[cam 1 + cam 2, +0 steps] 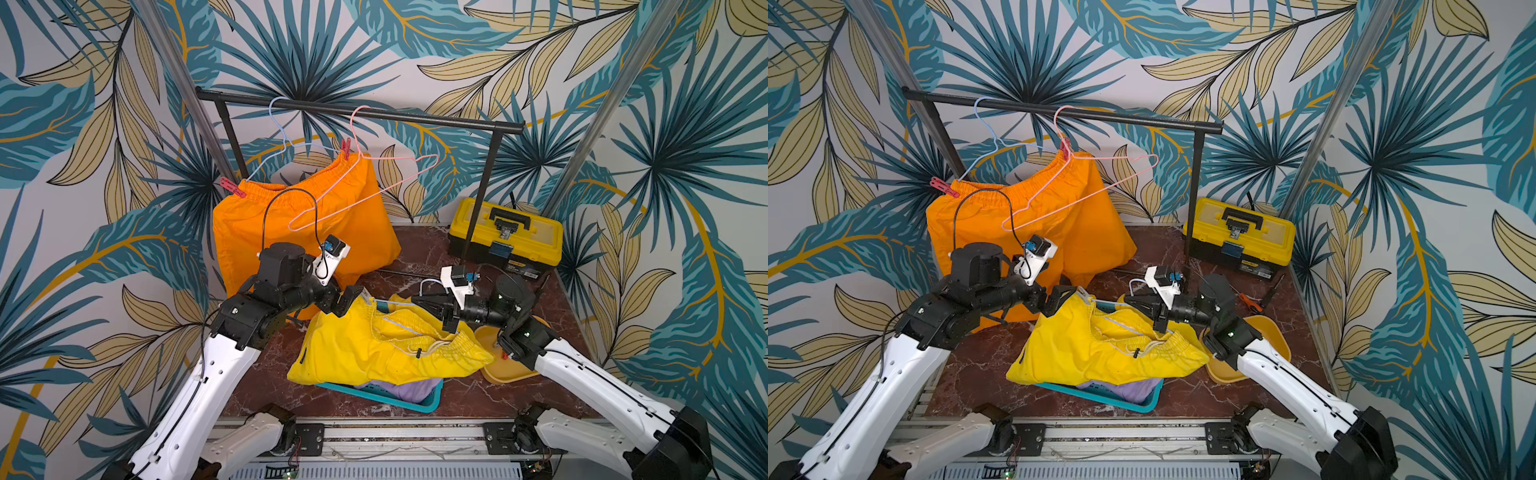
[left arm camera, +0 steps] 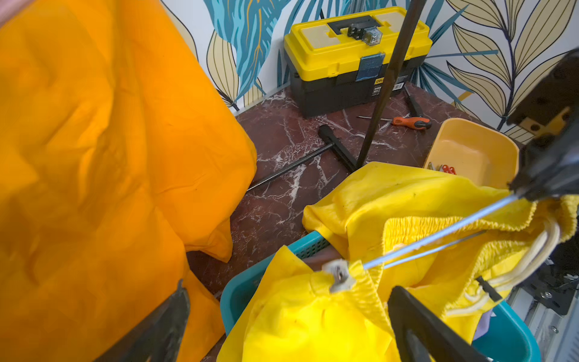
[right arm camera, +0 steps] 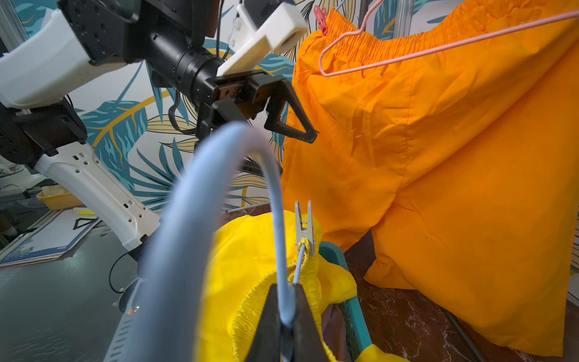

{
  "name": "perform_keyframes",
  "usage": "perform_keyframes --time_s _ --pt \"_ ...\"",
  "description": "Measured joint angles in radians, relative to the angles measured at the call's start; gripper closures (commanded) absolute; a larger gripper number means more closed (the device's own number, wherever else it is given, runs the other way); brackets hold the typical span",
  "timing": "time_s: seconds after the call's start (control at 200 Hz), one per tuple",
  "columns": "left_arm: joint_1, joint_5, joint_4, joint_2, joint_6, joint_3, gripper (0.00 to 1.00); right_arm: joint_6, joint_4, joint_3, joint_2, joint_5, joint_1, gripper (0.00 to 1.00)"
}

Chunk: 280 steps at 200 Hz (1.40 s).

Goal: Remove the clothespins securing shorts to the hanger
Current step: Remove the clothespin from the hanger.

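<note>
**Grey clothespin on yellow shorts, just ahead of the wide left jaws**

- Grey clothespin [image 2: 340,275]: clipped upright on the waistband of the yellow shorts [image 1: 374,353], pinning it to the held blue hanger [image 3: 277,225]. It sits just ahead of the left jaws and nearer one finger, and nothing is seen touching it.
- Left gripper [image 2: 288,285]: jaws spread wide and holding nothing. The arm reaches forward and inward with the wrist tilted partway down, and the gripper points across the yellow shorts toward the right arm.
- Right gripper [image 3: 285,286]: jaws pinched on the wire of the held blue hanger, near its hook. The forearm is about level, and its tips face the left jaws across the waistband.
- Yellow shorts: heaped below and between both sets of jaws, draped over a teal basket [image 1: 415,405]. The lilac shorts [image 1: 407,388] show in the basket beneath them.
- Orange shorts [image 1: 299,224]: hanging close against the outer side of the left jaws, crowding that finger. Two red clothespins [image 1: 230,188] fix them to the rail blue hanger [image 1: 277,124] on the black rail [image 1: 415,115].
- Pink hanger [image 1: 365,191]: hooked on the same rail and tilted across the front of the orange shorts, above the left jaws.
- Yellow tray [image 2: 470,150]: behind the right jaws, with loose clothespins [image 2: 445,169] lying in it.
- Beyond both jaws: the rail's upright post, a screwdriver [image 2: 410,122] and a yellow toolbox [image 1: 505,237].
</note>
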State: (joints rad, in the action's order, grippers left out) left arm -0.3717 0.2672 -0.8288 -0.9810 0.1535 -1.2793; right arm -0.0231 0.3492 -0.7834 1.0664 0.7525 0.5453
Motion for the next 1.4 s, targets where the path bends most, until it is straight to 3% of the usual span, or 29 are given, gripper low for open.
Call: perform_keyframes --time_s 0.06,0.215,0.476,0.566,1.006,1.102,1.217,1.402 --pt "0.010 0.023 -0.008 0.030 0.012 0.006 0.10 -0.019 0.021 -0.006 0.024 0.048 -0.017 1.00" --pt "0.018 0.134 -0.031 0.050 0.066 0.019 0.13 -0.053 0.027 -0.073 0.103 0.183 -0.020 1.00" --pt "0.031 0.321 -0.091 -0.021 0.158 0.048 0.28 -0.063 0.007 -0.142 0.130 0.331 -0.020 1.00" --pt "0.040 0.344 -0.106 -0.028 0.175 0.056 0.38 -0.063 -0.008 -0.144 0.130 0.356 -0.021 1.00" --pt "0.048 0.435 -0.112 0.076 0.186 0.088 0.47 -0.067 -0.052 -0.208 0.174 0.478 -0.056 1.00" --pt "0.048 0.440 -0.112 0.078 0.183 0.093 0.56 -0.061 -0.089 -0.230 0.187 0.507 -0.061 1.00" --pt "0.049 0.442 -0.112 0.072 0.180 0.095 0.58 -0.047 -0.128 -0.247 0.193 0.527 -0.066 1.00" --pt "0.051 0.450 -0.112 0.071 0.180 0.095 0.69 -0.035 -0.169 -0.261 0.198 0.554 -0.077 1.00"
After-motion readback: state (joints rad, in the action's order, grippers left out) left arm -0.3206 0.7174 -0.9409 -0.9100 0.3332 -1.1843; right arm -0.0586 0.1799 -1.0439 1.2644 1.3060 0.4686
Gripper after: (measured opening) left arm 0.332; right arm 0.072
